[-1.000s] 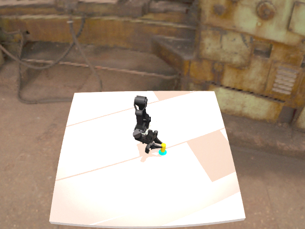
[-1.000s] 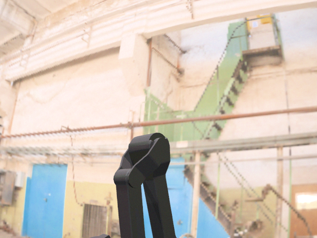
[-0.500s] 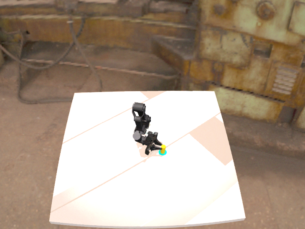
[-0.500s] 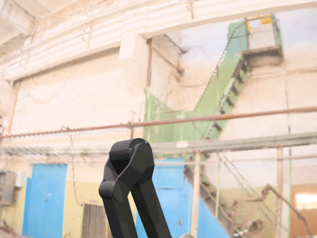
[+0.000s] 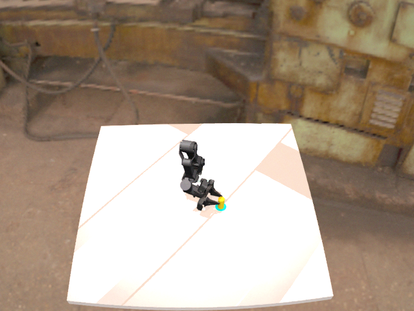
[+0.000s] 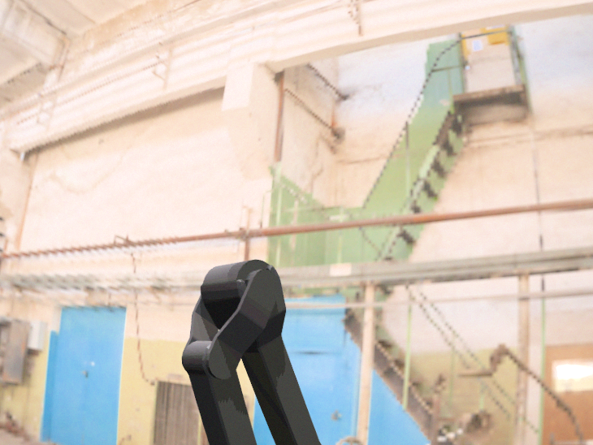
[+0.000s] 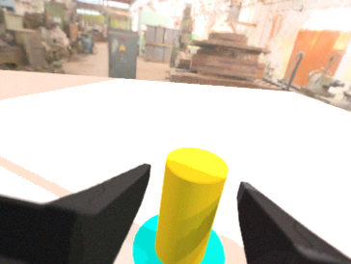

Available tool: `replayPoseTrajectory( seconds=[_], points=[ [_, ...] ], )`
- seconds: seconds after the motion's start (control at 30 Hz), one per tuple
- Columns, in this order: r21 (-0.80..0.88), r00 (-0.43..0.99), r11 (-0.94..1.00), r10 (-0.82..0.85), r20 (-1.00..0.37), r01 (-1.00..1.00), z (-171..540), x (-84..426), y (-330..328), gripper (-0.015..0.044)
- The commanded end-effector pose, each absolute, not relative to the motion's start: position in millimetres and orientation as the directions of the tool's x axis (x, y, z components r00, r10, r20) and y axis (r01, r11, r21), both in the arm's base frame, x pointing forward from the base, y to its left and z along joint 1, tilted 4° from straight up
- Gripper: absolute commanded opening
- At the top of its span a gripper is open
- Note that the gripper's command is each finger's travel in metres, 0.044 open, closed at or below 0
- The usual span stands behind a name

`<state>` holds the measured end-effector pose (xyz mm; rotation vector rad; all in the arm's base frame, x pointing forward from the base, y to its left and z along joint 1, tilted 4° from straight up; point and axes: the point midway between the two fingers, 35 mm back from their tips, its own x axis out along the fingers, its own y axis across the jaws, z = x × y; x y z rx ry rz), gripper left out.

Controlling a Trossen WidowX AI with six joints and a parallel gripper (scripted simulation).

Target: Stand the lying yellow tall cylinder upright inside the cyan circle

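Note:
The yellow tall cylinder point(image 5: 221, 204) point(image 7: 190, 217) stands upright on the cyan circle point(image 5: 217, 207) point(image 7: 144, 245). Cyan shows on both sides of its foot in the wrist view, where the near edge of the circle is cut off by the frame. My gripper point(image 5: 220, 200) point(image 7: 195, 174) is open, one finger on each side of the cylinder's upper part. In the wrist view there is a visible gap between each finger and the cylinder. The exterior view shows neither the cylinder nor the fingers.
The arm point(image 5: 192, 168) point(image 6: 239, 330) rises behind the gripper, on the far side of the white table top point(image 5: 160, 267) point(image 7: 193, 116). The table's edges drop to the floor around it. Light and tan patches mark its surface.

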<state>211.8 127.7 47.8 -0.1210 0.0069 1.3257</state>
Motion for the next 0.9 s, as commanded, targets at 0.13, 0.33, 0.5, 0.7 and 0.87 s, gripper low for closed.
replayPoseTrajectory(
  seconds=[0.13,0.33,0.5,0.7,0.87],
  points=[
    [-0.092,0.241,0.234,0.968,-0.072,-0.968,48.1,211.6,127.8,0.0400],
    [-0.091,0.241,0.235,0.968,-0.072,-0.968,53.8,213.8,127.5,0.0400],
    [-0.089,0.242,0.236,0.967,-0.073,-0.968,65.7,217.1,127.2,0.0400],
    [-0.087,0.243,0.237,0.967,-0.073,-0.968,81.0,219.0,126.9,0.0400],
    [-0.085,0.243,0.237,0.967,-0.074,-0.968,94.4,218.7,127.0,0.0400]
  ],
)
